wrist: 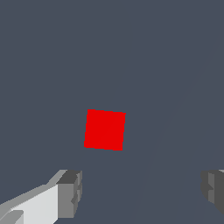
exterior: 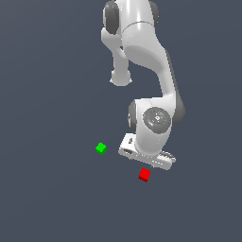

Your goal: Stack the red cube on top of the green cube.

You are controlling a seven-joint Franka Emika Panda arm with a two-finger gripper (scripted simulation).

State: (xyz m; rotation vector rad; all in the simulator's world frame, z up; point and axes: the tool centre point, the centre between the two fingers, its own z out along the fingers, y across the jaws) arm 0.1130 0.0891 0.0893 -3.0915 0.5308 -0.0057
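tool (wrist: 140, 192) wide, empty, above surface (exterior: 56, 198) | red cube (wrist: 105, 130) ahead of finger line, not yet between pads, slightly skewed | green cube (exterior: 100, 148) apart, toward exterior view's left

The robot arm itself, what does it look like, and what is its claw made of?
The arm is glossy white, built of rounded, bulging segments with dark grey bands at the joints and a round grey cap on the wrist. No cables show. The claw has a white body and two blocky grey fingers.
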